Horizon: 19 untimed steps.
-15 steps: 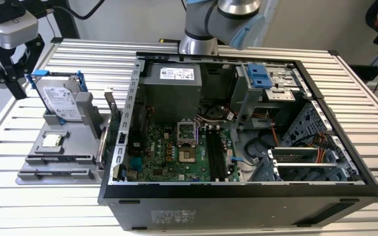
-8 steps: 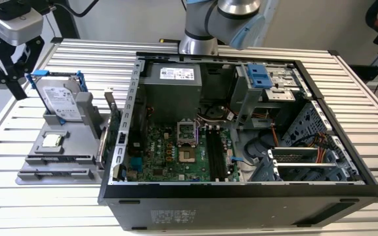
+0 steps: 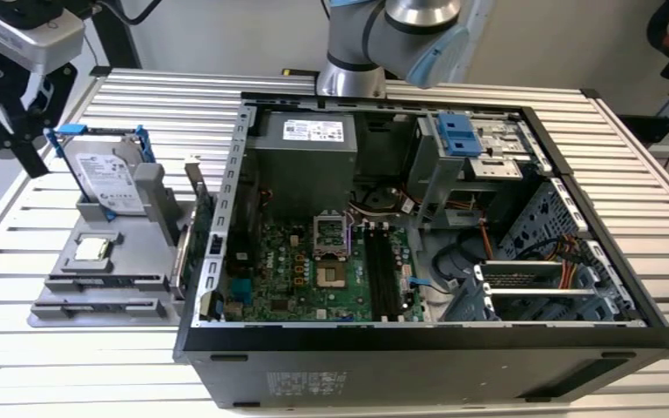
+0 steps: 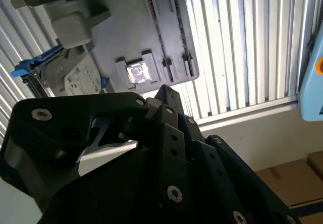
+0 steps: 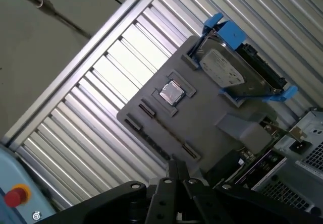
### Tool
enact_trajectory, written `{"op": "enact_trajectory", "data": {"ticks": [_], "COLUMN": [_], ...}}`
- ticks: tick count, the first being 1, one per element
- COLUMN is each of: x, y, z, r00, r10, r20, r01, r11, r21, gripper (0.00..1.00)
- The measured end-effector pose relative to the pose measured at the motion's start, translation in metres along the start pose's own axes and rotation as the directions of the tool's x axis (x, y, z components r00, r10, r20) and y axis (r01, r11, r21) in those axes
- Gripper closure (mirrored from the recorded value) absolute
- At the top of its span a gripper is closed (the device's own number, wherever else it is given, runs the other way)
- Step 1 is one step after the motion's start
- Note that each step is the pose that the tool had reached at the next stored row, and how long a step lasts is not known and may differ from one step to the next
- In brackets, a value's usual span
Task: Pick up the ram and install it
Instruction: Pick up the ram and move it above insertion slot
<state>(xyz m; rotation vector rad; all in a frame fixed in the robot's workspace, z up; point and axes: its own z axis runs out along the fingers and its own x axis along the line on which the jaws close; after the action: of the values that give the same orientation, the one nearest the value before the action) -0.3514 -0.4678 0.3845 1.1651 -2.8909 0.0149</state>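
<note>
My gripper (image 3: 11,144) hangs at the exterior view's left, above the table edge beside the grey holder tray (image 3: 73,309). In the first wrist view its fingertips (image 5: 174,167) meet in a point with nothing seen between them, so it looks shut and empty. The tray (image 5: 202,128) lies below it, with two narrow slots (image 5: 164,130) that show as thin dark lines. I cannot make out the ram in them, nor in the long black slots (image 3: 383,272) on the motherboard inside the open computer case (image 3: 428,335).
On the tray stand a silver hard drive in a blue frame (image 3: 108,178) and a small square chip (image 3: 93,249). A green card with a metal bracket (image 3: 195,228) stands between tray and case. The arm's base (image 3: 352,74) rises behind the case on the slatted table (image 3: 67,366).
</note>
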Motion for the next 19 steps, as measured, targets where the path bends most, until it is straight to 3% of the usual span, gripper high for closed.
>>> {"op": "enact_trajectory", "data": {"ticks": [4, 9, 15, 19], "x": [-0.0001, -0.0003, -0.0005, -0.0007], "y": [0.0001, 0.0003, 0.0005, 0.0007], "z": [0.0000, -0.0001, 0.0000, 0.0000], "r00": [0.9987, 0.9933, 0.9821, 0.9717], "r10": [-0.051, -0.115, -0.188, -0.236], "r20": [-0.0014, -0.0033, -0.0060, -0.0081], "r01": [0.051, 0.115, 0.188, 0.236], "r11": [0.9987, 0.9933, 0.9820, 0.9716], "r21": [0.0026, 0.0058, 0.0096, 0.0120], "gripper": [1.00, 1.00, 1.00, 1.00]}}
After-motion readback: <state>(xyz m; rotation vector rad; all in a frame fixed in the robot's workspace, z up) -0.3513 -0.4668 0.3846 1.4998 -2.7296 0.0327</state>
